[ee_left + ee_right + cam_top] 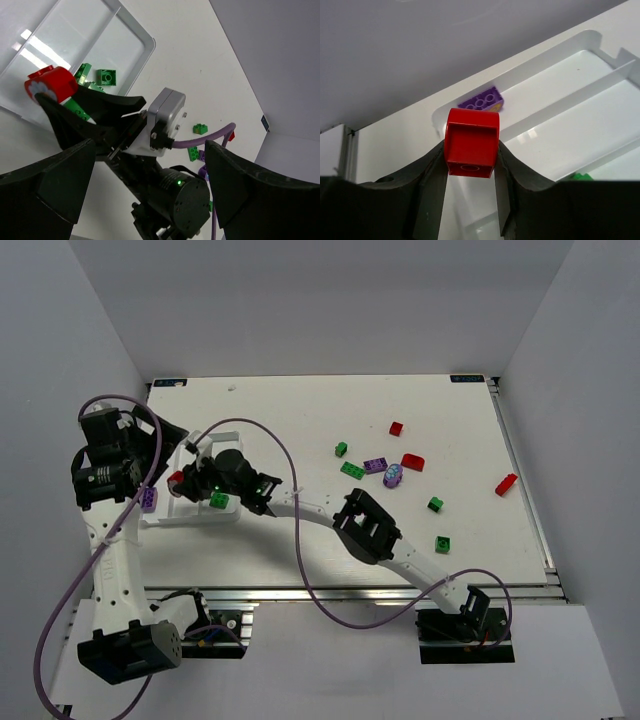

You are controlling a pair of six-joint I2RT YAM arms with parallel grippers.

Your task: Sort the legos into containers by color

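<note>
My right gripper (471, 151) is shut on a red lego (472, 142), held above the left part of the white tray (560, 47). From above, that red lego (176, 478) hangs over the tray (190, 516). A purple lego (481, 100) lies in the tray's corner compartment, and green legos (106, 76) lie in another one. My left gripper (150, 192) is open and empty, just left of the tray, with the right arm's wrist between its fingers in its view. Loose legos lie to the right: green (352, 469), purple (375, 465), rounded purple (393, 476) and red (412, 462).
More loose bricks lie further right: red (396, 428), red (507, 484), green (442, 544) and green (341, 449). The right arm (370, 528) stretches across the table's near half. A purple cable (290, 470) loops over it. Grey walls enclose the table.
</note>
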